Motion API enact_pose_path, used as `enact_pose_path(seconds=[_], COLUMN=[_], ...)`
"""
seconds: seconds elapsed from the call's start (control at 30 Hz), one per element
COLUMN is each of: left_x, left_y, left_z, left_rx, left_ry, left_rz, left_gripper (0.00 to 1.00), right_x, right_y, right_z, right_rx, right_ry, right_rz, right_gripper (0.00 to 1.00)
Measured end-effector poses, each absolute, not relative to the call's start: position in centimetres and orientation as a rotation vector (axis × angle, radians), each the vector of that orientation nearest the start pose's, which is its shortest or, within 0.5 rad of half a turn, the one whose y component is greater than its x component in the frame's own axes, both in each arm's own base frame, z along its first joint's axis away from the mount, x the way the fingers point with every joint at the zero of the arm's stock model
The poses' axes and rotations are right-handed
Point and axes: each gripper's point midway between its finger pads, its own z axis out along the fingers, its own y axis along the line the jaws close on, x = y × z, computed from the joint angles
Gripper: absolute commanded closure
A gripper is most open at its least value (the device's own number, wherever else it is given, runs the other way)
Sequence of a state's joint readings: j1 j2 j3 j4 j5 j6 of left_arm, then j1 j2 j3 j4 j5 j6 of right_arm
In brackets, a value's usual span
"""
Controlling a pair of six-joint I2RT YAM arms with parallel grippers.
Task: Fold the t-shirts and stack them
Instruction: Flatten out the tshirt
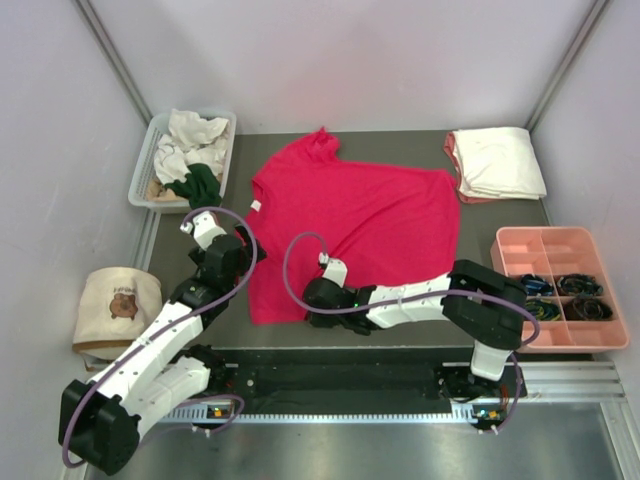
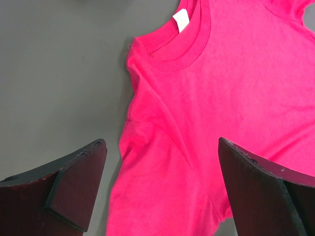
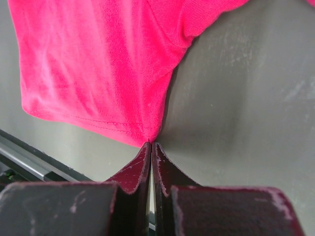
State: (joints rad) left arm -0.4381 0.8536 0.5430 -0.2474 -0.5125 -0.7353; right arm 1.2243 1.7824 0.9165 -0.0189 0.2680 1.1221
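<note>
A crimson-red t-shirt (image 1: 360,225) lies spread flat on the dark mat, its collar and white neck label (image 2: 181,20) toward the left. My left gripper (image 1: 243,250) hovers open over the shirt's left shoulder, and red cloth (image 2: 197,98) shows between its two dark fingers (image 2: 74,187). My right gripper (image 3: 152,143) is shut, pinching a stitched corner of the red shirt (image 3: 98,64) at its near edge, just left of centre (image 1: 306,293). A folded cream-white t-shirt (image 1: 497,160) rests on a salmon-pink one at the back right.
A white bin (image 1: 143,160) at the back left holds crumpled cream and dark green shirts (image 1: 200,185). A beige bear-print bag (image 1: 117,305) stands at the left edge. A pink divided tray (image 1: 545,245) with dark items sits at the right. A metal rail runs along the near edge.
</note>
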Motion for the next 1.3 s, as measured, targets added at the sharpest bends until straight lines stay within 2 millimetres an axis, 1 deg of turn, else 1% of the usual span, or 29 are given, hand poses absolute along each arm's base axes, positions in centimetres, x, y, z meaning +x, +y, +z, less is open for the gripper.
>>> enact_pose_path(seconds=[0.3, 0.83, 0.9, 0.93, 0.97, 1.03, 1.07, 1.1, 1.13, 1.17, 1.2, 1.23, 1.3], left_x=[28.5, 28.5, 28.5, 28.5, 28.5, 28.5, 28.5, 28.5, 28.5, 28.5, 28.6, 28.6, 28.8], left_y=[-6.5, -6.5, -6.5, -6.5, -6.5, -6.5, -6.5, -6.5, -6.5, -6.5, -6.5, -6.6, -6.6], left_z=[14.1, 13.9, 13.9, 13.9, 13.9, 13.9, 13.9, 13.9, 13.9, 14.0, 13.9, 13.9, 13.8], left_rx=[-0.593, -0.593, -0.593, -0.593, -0.593, -0.593, -0.593, -0.593, -0.592, -0.592, -0.592, -0.589, -0.586], left_ry=[1.968, 1.973, 1.973, 1.973, 1.973, 1.973, 1.973, 1.973, 1.973, 1.972, 1.972, 1.973, 1.981], left_rz=[-0.18, -0.176, -0.176, -0.176, -0.176, -0.176, -0.176, -0.176, -0.176, -0.176, -0.175, -0.174, -0.167], left_gripper=[0.01, 0.01, 0.01, 0.01, 0.01, 0.01, 0.01, 0.01, 0.01, 0.01, 0.01, 0.01, 0.01], right_x=[14.6, 12.0, 11.6, 11.4, 11.2, 10.7, 10.5, 10.4, 10.4, 10.8, 11.1, 11.8, 13.3], right_y=[39.0, 37.7, 37.4, 37.2, 37.0, 36.7, 36.0, 35.1, 34.4, 33.2, 32.5, 31.5, 30.2], right_z=[1.7, 1.7, 1.6, 1.7, 1.7, 2.3, 2.4, 2.4, 2.6, 2.9, 3.4, 4.2, 6.8], right_rx=[-0.08, -0.235, -0.249, -0.255, -0.262, -0.274, -0.288, -0.294, -0.293, -0.297, -0.293, -0.287, -0.251], right_ry=[2.558, 2.577, 2.584, 2.586, 2.59, 2.586, 2.59, 2.595, 2.591, 2.573, 2.557, 2.524, 2.449], right_rz=[0.644, 0.547, 0.53, 0.521, 0.514, 0.509, 0.477, 0.441, 0.414, 0.353, 0.319, 0.275, 0.227], right_gripper=[1.0, 1.0, 0.78, 0.6, 0.52, 0.41, 0.32, 0.3, 0.25, 0.23, 0.23, 0.22, 0.22])
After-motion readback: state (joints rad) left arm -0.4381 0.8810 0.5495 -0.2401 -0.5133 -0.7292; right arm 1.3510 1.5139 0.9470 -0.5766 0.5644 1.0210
